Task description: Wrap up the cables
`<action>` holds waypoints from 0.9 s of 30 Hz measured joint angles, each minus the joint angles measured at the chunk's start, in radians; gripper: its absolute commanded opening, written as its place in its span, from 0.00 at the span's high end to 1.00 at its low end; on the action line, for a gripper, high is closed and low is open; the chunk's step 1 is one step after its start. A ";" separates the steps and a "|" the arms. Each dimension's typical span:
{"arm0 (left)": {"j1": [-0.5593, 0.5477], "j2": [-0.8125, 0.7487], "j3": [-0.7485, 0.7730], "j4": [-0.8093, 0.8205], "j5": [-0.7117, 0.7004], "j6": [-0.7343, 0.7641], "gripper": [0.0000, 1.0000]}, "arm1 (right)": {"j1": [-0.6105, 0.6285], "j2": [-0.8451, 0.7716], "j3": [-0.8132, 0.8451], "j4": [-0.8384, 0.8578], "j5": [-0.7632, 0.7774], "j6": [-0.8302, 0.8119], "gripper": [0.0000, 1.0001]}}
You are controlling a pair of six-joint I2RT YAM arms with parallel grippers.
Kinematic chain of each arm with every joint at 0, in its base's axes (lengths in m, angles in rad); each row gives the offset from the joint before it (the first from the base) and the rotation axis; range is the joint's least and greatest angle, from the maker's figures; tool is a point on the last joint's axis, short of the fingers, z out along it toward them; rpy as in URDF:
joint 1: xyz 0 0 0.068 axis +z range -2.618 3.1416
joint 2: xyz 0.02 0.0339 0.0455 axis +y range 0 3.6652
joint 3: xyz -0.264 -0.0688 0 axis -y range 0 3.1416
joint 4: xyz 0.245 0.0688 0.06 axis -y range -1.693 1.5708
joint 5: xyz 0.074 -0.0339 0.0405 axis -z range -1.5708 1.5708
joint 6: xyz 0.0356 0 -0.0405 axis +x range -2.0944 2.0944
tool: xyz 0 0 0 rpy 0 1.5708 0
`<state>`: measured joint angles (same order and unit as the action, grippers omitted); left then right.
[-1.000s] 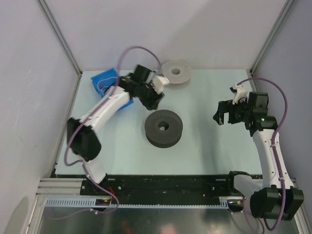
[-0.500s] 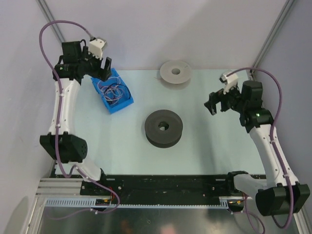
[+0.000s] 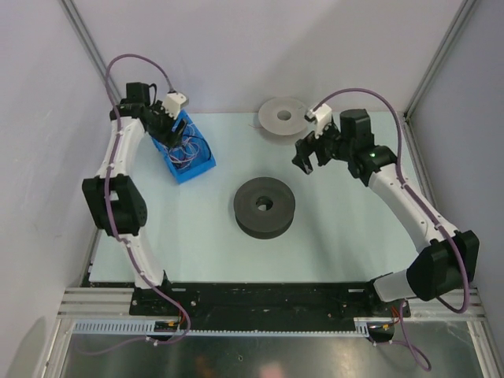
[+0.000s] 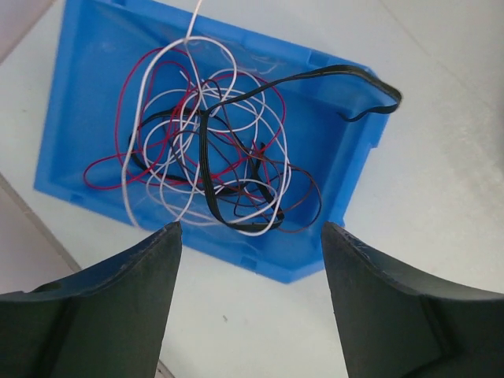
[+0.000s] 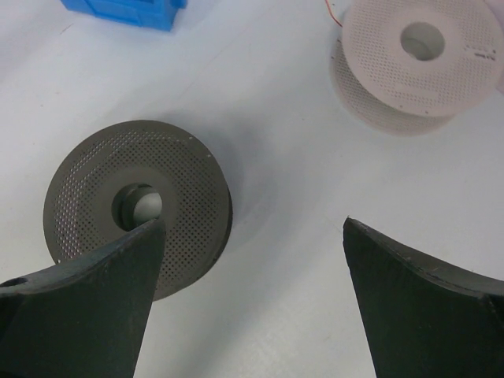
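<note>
Left claw (image 4: 250, 230) spread above blue bin (image 4: 85, 88) on pale table (image 3: 335, 232), grey walls (image 3: 236, 47)

No readable text, label, brand or number shows in any of the views

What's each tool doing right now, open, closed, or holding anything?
Left tool: open, holding nothing, over the blue bin of cables.
Right tool: open, holding nothing, over the table near the dark spool.
</note>
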<state>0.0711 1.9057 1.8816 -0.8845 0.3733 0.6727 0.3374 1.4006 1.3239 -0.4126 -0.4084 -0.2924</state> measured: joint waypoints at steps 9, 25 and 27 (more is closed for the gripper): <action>-0.009 0.218 0.103 -0.005 -0.057 0.017 0.33 | 0.133 0.089 0.016 0.078 0.072 -0.027 0.04; -0.038 0.382 0.289 0.000 -0.153 0.054 0.65 | 0.224 0.212 0.038 0.251 0.163 0.008 0.07; -0.044 0.383 0.285 0.000 -0.153 0.062 0.75 | 0.227 0.238 0.056 0.264 0.167 0.015 0.08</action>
<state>0.0269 2.2887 2.1662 -0.8848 0.2203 0.7345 0.5640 1.6386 1.3804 -0.1486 -0.2417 -0.2775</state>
